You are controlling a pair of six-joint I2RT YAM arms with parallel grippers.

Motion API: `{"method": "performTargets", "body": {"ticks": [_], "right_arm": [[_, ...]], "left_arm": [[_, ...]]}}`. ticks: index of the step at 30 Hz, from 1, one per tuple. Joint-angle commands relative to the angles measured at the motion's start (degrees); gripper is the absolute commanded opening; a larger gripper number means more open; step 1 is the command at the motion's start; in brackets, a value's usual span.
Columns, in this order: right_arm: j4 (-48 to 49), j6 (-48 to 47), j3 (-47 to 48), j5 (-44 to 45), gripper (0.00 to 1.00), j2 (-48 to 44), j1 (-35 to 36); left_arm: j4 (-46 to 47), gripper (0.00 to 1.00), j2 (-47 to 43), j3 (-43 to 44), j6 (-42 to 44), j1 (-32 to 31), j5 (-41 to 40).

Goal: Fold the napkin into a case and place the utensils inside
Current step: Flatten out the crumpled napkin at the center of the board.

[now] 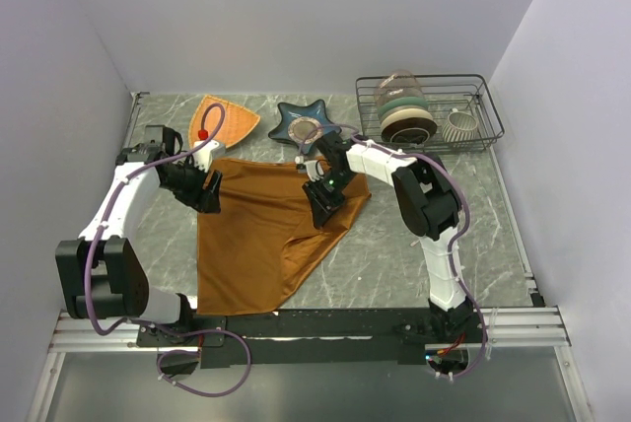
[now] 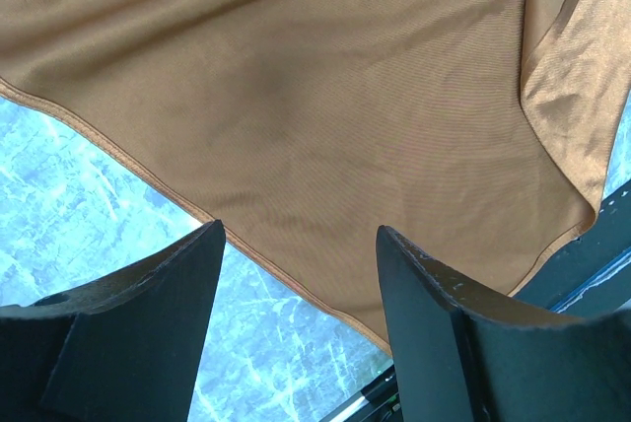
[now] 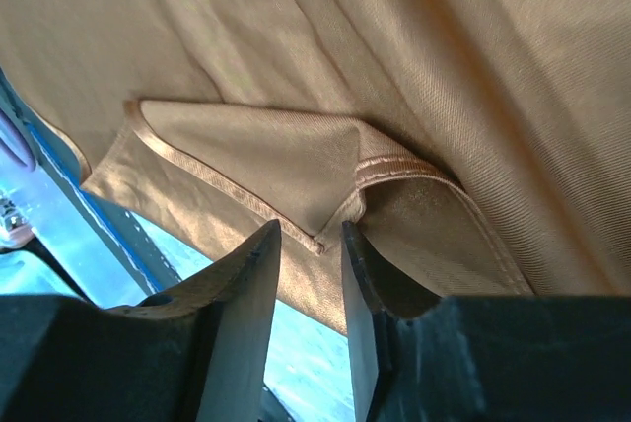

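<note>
The rust-orange napkin [image 1: 258, 245] lies spread on the grey marble table, with its right side folded in toward the middle. My left gripper [image 1: 209, 191] is open over the napkin's upper left edge. In the left wrist view the napkin's [image 2: 325, 97] hem runs between the wide-apart fingers of that gripper [image 2: 300, 228]. My right gripper [image 1: 323, 207] is over the folded right part. In the right wrist view its jaws [image 3: 310, 227] stand narrowly apart, with a hemmed corner of the napkin [image 3: 246, 156] at their tips. I cannot make out the utensils. No case is formed.
A lighter orange woven triangular plate [image 1: 225, 118] and a dark blue star-shaped dish [image 1: 301, 124] sit behind the napkin. A wire rack [image 1: 485, 106] with bowls and a cup stands at the back right. Walls close in on the left, back and right.
</note>
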Motion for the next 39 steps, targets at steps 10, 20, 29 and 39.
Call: {"method": "performTargets", "body": {"ticks": [10, 20, 29, 39], "right_arm": [[2.47, 2.63, -2.69, 2.84, 0.44, -3.21, 0.14], [6.78, 7.12, -2.7, 7.06, 0.5, -5.6, -0.39], [7.48, 8.35, 0.2, 4.43, 0.47, -2.26, 0.4], [4.86, 6.16, -1.55, 3.28, 0.07, -2.6, 0.49]], "left_arm": [[-0.82, 0.69, -4.46, 0.59, 0.62, 0.18, 1.33], [-0.3, 0.7, -5.34, -1.17, 1.16, 0.09, 0.89], [-0.03, 0.7, -5.08, -1.52, 1.24, 0.18, 0.62], [-0.38, 0.7, -4.2, -0.82, 1.59, 0.18, 0.36]]}}
